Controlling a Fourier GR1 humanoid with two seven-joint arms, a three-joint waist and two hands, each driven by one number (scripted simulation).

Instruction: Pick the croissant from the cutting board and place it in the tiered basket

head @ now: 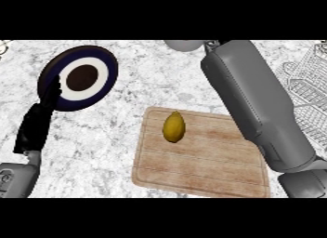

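1. Nearest the lower edge, the left forearm comes in at the lower left, and the right elbow shows at the lower right.
2. The left hand stands open at the left edge, fingers straight and pointing up; it holds nothing. Its fingertips overlap the plate's rim.
3. The board lies on the marble counter, its right side running under the right forearm.
4. The croissant lies on the board's upper left part, long axis pointing away, touching neither hand.
5. The right forearm runs diagonally from the lower right up toward the top centre; its hand is out of sight there, so its fingers cannot be told.
6. The plate, dark blue with a white ring and dark centre, sits at the far left.
7. The wire basket stands at the far right.
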